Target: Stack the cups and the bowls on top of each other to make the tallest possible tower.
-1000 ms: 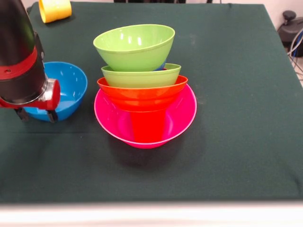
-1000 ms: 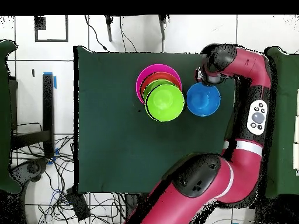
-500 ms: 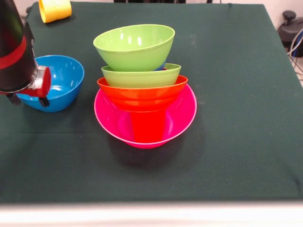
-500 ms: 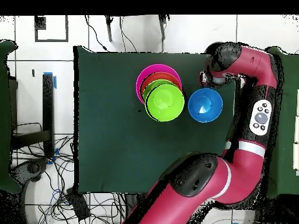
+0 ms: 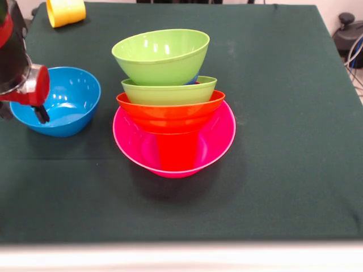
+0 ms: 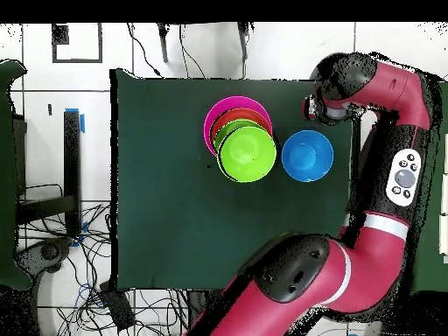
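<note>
Tool (image 5: 25,113) has slid off toward the desk (image 5: 283,141) edge over the last sec; in front view it went from covering the blue bowl's (image 5: 62,105) near side to sitting at its outer rim, mostly cut by the pic edge. Blue bowl shifted w/ it, a bit further from the tower (image 5: 170,107), & now rests flat on the cloth, upright. Overhead agrees: bowl (image 6: 307,156) now clear of the arm, wrist above its rim corner.

Tool state: open. One dark tip shows against the bowl's inside wall, the other is cut off at the pic edge. It isn't gripping the rim.

Tower unchanged: pink bowl (image 5: 218,141) as base w/ red cup (image 5: 177,152) standing in it, orange bowl (image 5: 170,113) over the cup, then lower green bowl (image 5: 169,92), then top green bowl (image 5: 160,56) tilted, a sliver of blue just under its right side. Yellow cup (image 5: 66,11) lies on its side at the far corner, well apart.

Meaning, as a guess: blue bowl dragged or nudged rather than lifted, so no height gained yet. Blue bowl & yellow cup not yet on the tower. Top bowl's tilt = risk; anything set there may slide.
</note>
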`<state>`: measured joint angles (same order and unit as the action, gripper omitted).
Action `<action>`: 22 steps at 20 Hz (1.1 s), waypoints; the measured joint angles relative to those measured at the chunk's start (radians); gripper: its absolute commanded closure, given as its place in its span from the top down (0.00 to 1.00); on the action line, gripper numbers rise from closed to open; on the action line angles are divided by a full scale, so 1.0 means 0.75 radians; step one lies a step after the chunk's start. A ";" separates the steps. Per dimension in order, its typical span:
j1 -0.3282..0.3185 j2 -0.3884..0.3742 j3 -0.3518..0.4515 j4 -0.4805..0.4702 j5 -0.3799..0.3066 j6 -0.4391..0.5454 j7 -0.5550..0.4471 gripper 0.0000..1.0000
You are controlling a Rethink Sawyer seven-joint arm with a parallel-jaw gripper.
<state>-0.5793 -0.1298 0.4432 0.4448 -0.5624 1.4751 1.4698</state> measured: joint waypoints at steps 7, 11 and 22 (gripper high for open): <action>0.000 -0.073 -0.046 0.073 0.110 -0.079 0.024 1.00; 0.001 -0.107 -0.100 0.133 0.154 -0.103 0.079 1.00; 0.018 -0.093 -0.239 0.165 0.208 -0.106 0.415 1.00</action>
<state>-0.5658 -0.1997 0.2639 0.5682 -0.4066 1.3955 1.7812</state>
